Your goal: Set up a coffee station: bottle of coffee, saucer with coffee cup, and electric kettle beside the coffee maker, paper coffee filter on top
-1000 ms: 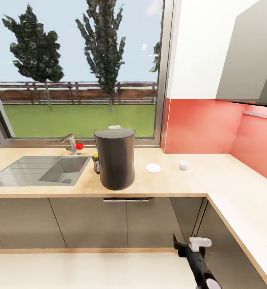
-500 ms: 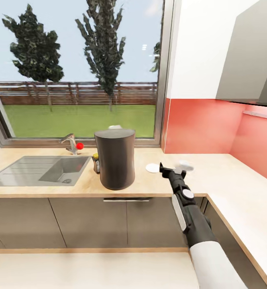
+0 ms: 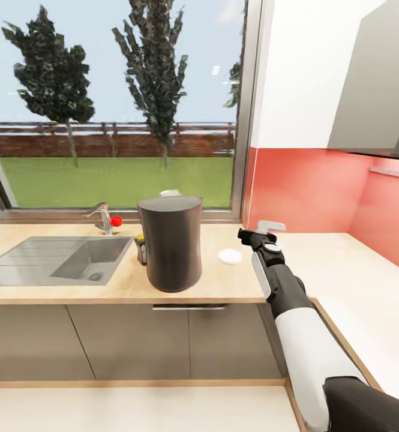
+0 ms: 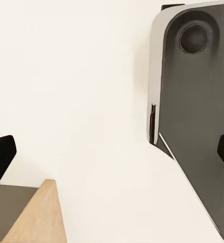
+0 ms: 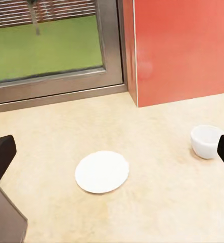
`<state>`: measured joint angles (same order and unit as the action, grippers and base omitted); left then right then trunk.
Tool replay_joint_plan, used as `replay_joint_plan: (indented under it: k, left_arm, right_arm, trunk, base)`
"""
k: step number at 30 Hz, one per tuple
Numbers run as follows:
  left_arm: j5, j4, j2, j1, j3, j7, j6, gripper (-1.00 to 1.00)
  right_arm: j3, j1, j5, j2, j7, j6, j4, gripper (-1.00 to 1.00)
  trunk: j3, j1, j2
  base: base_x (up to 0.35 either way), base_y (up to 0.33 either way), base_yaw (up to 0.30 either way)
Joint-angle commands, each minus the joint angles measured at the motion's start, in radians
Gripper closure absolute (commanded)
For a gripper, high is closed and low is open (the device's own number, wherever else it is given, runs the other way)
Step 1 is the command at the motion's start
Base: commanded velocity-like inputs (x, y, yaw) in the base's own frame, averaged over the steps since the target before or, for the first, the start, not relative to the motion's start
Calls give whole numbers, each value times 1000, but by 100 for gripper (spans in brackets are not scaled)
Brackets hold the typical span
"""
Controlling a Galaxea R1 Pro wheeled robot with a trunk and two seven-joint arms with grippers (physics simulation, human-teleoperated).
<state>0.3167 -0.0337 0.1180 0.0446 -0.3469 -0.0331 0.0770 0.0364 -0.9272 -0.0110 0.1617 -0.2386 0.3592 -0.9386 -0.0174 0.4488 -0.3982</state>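
Note:
The dark coffee maker stands on the kitchen countertop beside the sink. The bottle of coffee, yellow-capped, peeks out at its left. A white paper coffee filter shows at the far edge of its top. The saucer lies to its right, with the coffee cup further right on the bare counter. My right gripper hovers open above the counter, facing saucer and cup. My left gripper is open and holds nothing. The electric kettle is out of view.
A steel sink with a faucet and red knob sits left of the coffee maker. A window and red backsplash lie behind. A grey upper cabinet hangs over the counter's right leg.
My right arm has risen from below the counter front and reached over the countertop towards the saucer and cup. The head camera has shifted slightly.

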Motion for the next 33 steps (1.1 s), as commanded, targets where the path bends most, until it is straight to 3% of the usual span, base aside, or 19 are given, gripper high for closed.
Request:
replay_joint_plan:
  k: [1,10,19,33]
  left_arm:
    - [7,-4,0,1,-8,-1,6,-100]
    - [7,-5,-1,1,-7,-1,6,-100]
    - [7,-5,-3,1,-7,-1,6,-100]
    - [7,-7,-3,-9,-7,-1,4,-100]
  right_arm:
    - [1,-1,-1,0,-3,5,0,-100]
    - [-1,-2,-1,-1,-2,6,4,-100]
    - [0,-1,-1,-2,40,6,14,-100]
    - [2,1,0,-3,41,5,16,-100]
  trunk:
    - [-2,1,-2]
    - [-2,1,-2]
    - [-3,1,-2]
    - [-8,1,-2]
  base:
    - [326,0,0]
    - [330,41,0]
    - [323,36,24]
    - [53,0,75]
